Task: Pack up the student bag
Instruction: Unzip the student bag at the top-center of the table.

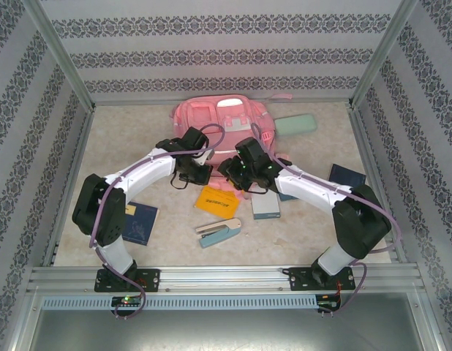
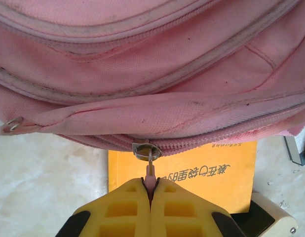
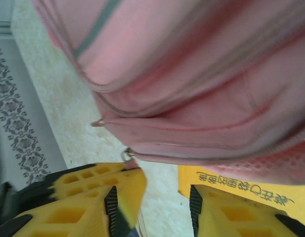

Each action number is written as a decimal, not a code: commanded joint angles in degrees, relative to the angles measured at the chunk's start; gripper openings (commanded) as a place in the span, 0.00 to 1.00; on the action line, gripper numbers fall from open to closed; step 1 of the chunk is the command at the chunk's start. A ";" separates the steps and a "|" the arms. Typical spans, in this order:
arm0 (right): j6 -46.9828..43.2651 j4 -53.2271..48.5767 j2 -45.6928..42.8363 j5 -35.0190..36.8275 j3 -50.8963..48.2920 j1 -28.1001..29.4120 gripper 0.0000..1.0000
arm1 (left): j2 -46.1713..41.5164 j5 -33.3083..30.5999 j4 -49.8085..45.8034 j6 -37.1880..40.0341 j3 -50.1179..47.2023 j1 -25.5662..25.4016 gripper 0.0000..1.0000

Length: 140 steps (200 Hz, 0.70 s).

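Observation:
The student bag (image 1: 222, 119) is a large pink backpack lying at the back middle of the table. At its near edge my left gripper (image 1: 191, 174) is shut on a small pink zipper pull (image 2: 151, 174), which hangs from a metal slider (image 2: 146, 150) on the bag's (image 2: 157, 59) lowest zipper. My left gripper's (image 2: 151, 190) yellow fingers are pressed together around the pull. To its right, my right gripper (image 1: 238, 175) is also at the bag's (image 3: 192, 74) near edge. In the right wrist view my right gripper (image 3: 165, 195) stands open with nothing between its fingers. The same zipper pull (image 3: 129, 158) sits just above its left finger (image 3: 118, 190).
A yellow book (image 1: 217, 200) lies under both grippers. Near it are a stapler (image 1: 219, 232) and a pale box (image 1: 266, 206). A blue book (image 1: 138, 221) lies by the left arm, a dark blue book (image 1: 347, 175) at the right. A mint pencil case (image 1: 296, 125) lies beside the bag.

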 commanded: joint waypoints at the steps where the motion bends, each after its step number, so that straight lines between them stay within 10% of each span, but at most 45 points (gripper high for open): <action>1: 5.78 3.02 1.15 0.96 -2.84 0.59 0.45 | -0.12 0.85 1.37 -0.40 0.13 -0.30 0.00; 140: 5.87 6.90 6.72 2.89 1.43 -2.75 0.58 | -0.83 1.79 2.67 -0.40 -1.52 -1.43 0.00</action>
